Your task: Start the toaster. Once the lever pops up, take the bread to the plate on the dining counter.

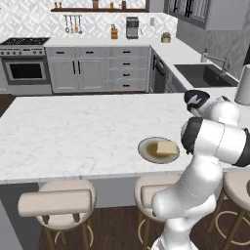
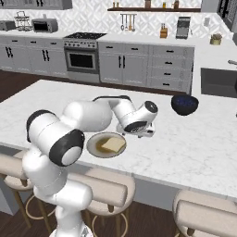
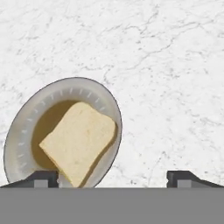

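Now at the delivery end of the task. Bread (image 3: 78, 140) lying flat on the plate (image 3: 17, 140), one corner reaching over the near rim in the hand view; plate resting on the dining counter (image 1: 73, 132) close to its near edge, above the stools (image 1: 61, 202). Gripper (image 3: 112, 177) released, jaws spread wide with both tips apart and nothing between them; poised above the counter just right of the plate, bread not touched. Confirmed from the right base view: bread (image 2: 111, 145) right of centre on plate (image 2: 95, 149), hand hanging just beyond and right of it, dark blue bowl (image 2: 184, 104) well apart toward the far right of the slab. Left base view agrees: bread (image 1: 167, 148) on plate (image 1: 146, 149), arm just beyond the right rim. Judged status: placement looks done, slice at rest on the plate and let go; toasting step presumably behind, though not checkable here, toaster not identified with any certainty among the small appliances on the far wall counters. Left, by judgement: clear the hand up and away without nudging the rim. Slice overhang on the near rim noted as a minor risk only. Writing and brands: none legible anywhere; oven (image 1: 25, 68), shelf items and far appliances too small to read, plate bearing only faint radial tick marks round its rim.
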